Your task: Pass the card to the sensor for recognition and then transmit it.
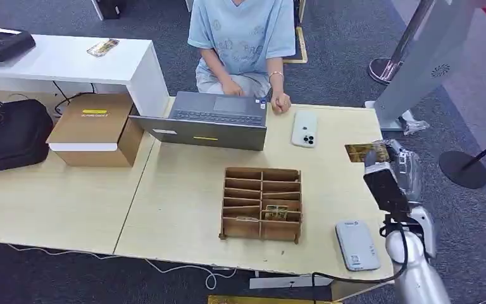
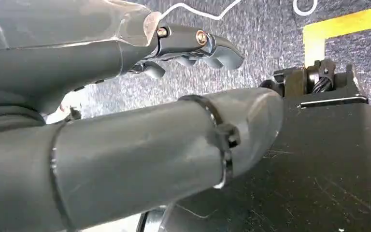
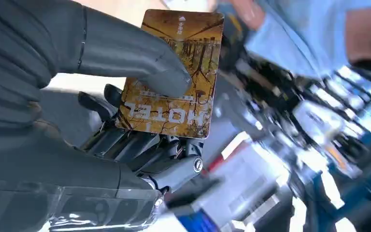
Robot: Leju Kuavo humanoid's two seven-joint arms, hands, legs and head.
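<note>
Holding a hotel key card [image 3: 174,77] between thick thumb and darker fingers, the right hand [image 1: 397,166] sits raised over the table's right edge, well beyond the sensor.

Item: key card [image 1: 366,152], brown-gold with a tree picture; the word "HOTEL" is legible in the right wrist view, smaller lines too fine to read. The thumb [image 3: 140,58] presses its face, the fingers [image 3: 140,145] back it from behind.

Item: sensor [image 1: 356,244], a flat grey reader with a small label, unreadable, lying near the table's front right corner, close to the right forearm.

Item: wooden card organiser [image 1: 261,204], slotted compartments, mid-table; another gold card [image 1: 276,212] lies in a lower right slot.

Item: grey laptop [image 1: 210,120], open toward a seated person [image 1: 243,44] in a pale blue shirt, whose hand [image 1: 281,102] rests at the far edge.

Item: white smartphone [image 1: 304,128], face down, just beside the laptop.

Item: cardboard box [image 1: 95,130] with a yellow label, text unreadable; black bag [image 1: 9,133] at far left.

Item: left hand [image 2: 193,46], hanging over grey carpet, fingers curled in loosely around nothing.

Surface: light wood table [image 1: 69,202]. Room: grey carpet, white side desk [image 1: 57,60], stanchion bases at right.
</note>
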